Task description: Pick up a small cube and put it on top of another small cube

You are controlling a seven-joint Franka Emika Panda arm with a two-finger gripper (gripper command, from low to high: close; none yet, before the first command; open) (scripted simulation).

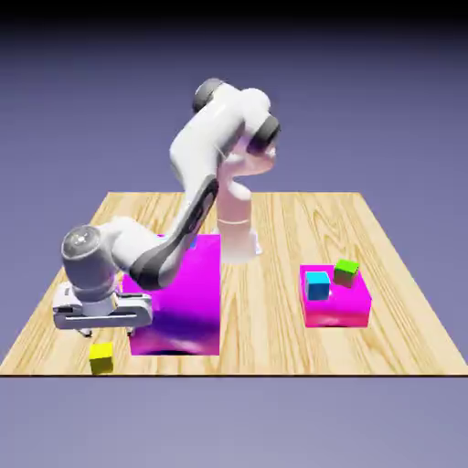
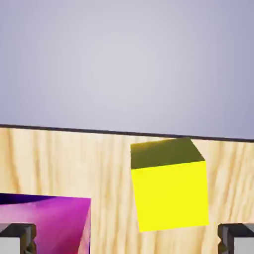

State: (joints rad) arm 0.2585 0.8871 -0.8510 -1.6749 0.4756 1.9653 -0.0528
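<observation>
Backdrop: plain blue-violet haze all round, darker toward the top of the exterior view.
Surface: light wooden table (image 1: 292,219) with lengthwise grain; its edge crosses the hand view just above the middle.
Magenta blocks: two; a large glossy magenta block (image 1: 183,302) at about 8 o'clock from the table's middle, a low magenta slab (image 1: 338,306) at about 4 o'clock.
Small cubes: four; a yellow cube (image 1: 101,357) on the wood near the table's front edge at 7 o'clock, a cyan cube (image 1: 317,285) and a green cube (image 1: 346,271) on the slab, green at 1 o'clock of cyan, and a second cyan cube on the large block, partly hidden by the arm.
Gripper: the gripper (image 2: 127,238) hangs above the yellow cube, fingers spread wide, holding and touching nothing; in the hand view the cube sits between the two fingertips (image 2: 18,237), nearer the right one.
</observation>
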